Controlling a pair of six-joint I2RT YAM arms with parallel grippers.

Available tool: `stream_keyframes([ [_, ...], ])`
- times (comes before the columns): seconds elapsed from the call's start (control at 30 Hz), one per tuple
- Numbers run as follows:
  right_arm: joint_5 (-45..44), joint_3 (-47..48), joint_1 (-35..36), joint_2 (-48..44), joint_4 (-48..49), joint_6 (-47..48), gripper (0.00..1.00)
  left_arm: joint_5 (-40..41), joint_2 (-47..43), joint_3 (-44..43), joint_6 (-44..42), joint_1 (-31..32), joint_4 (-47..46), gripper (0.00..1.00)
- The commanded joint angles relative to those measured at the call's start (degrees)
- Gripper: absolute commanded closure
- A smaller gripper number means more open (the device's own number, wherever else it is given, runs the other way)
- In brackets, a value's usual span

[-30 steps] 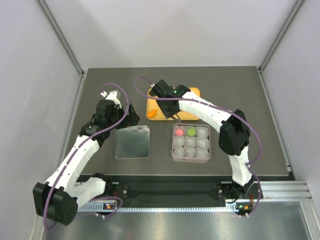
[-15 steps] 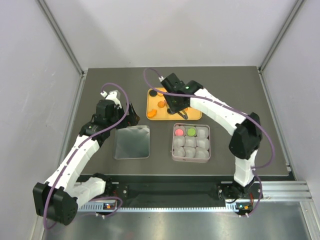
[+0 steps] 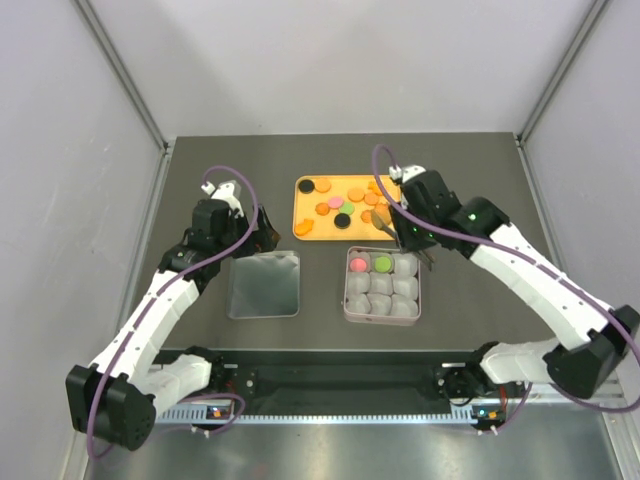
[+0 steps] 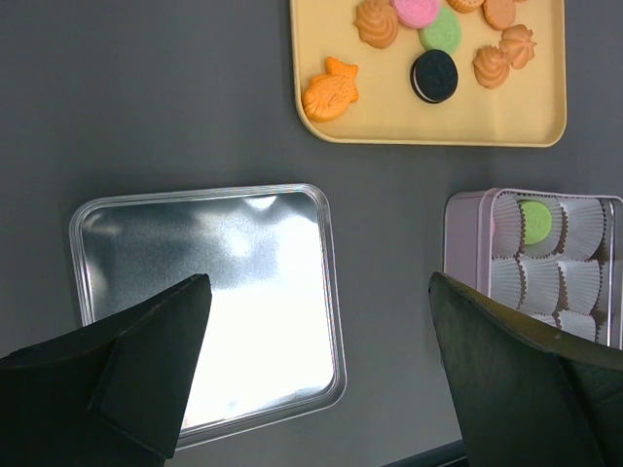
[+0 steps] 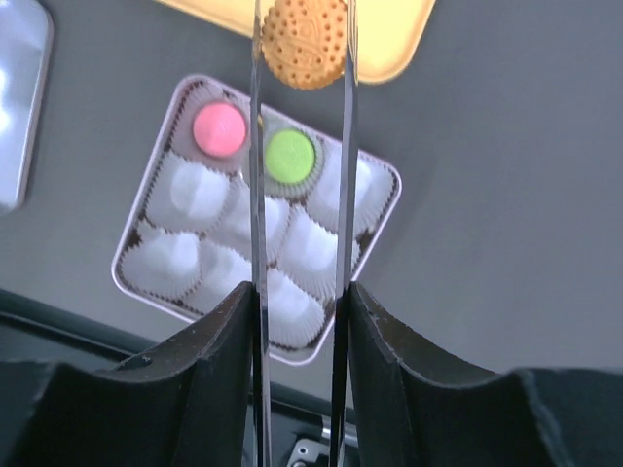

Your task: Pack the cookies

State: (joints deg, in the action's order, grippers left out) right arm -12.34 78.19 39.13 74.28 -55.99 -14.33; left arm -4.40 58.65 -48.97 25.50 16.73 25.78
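Observation:
My right gripper (image 5: 302,39) is shut on a round orange dotted cookie (image 5: 304,44), held on edge between its thin metal fingers. In the top view the right gripper (image 3: 388,224) hangs over the gap between the orange tray (image 3: 315,212) and the pink square tin (image 3: 345,292). The tin (image 5: 391,187) has white paper cups; a pink cookie (image 5: 219,128) and a green cookie (image 5: 290,153) lie in two top-row cups. Several cookies (image 3: 335,205) lie on the tray. My left gripper (image 4: 316,282) is open and empty above the silver lid (image 4: 209,302).
The silver lid (image 3: 265,284) lies flat left of the tin. An orange fish-shaped cookie (image 4: 331,89) sits at the tray's near-left corner. The grey walls close in the table on three sides.
My right arm has swung from the tray's middle to its right front corner, carrying the orange cookie toward the tin. The tray's cookies are uncovered. The left arm has not moved.

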Motion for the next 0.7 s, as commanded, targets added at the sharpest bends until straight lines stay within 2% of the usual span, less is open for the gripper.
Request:
stream_keyframes([
  [0.0, 0.30, -4.35, -0.90, -6.32, -1.84, -2.02, 0.62, -0.69, -0.91, -0.42, -0.36, -0.30, -1.35, 0.02],
  [0.3, 0.91, -12.26, -1.17, -12.40, -4.13, -3.69, 0.61, -0.43, -0.91, -0.42, -0.36, -0.30, -1.26, 0.02],
  [0.67, 1.35, -16.14, -1.25, -13.11, -2.20, -4.92, 0.61, -0.52, -0.82, -0.34, -0.36, -0.30, -1.26, 0.02],
])
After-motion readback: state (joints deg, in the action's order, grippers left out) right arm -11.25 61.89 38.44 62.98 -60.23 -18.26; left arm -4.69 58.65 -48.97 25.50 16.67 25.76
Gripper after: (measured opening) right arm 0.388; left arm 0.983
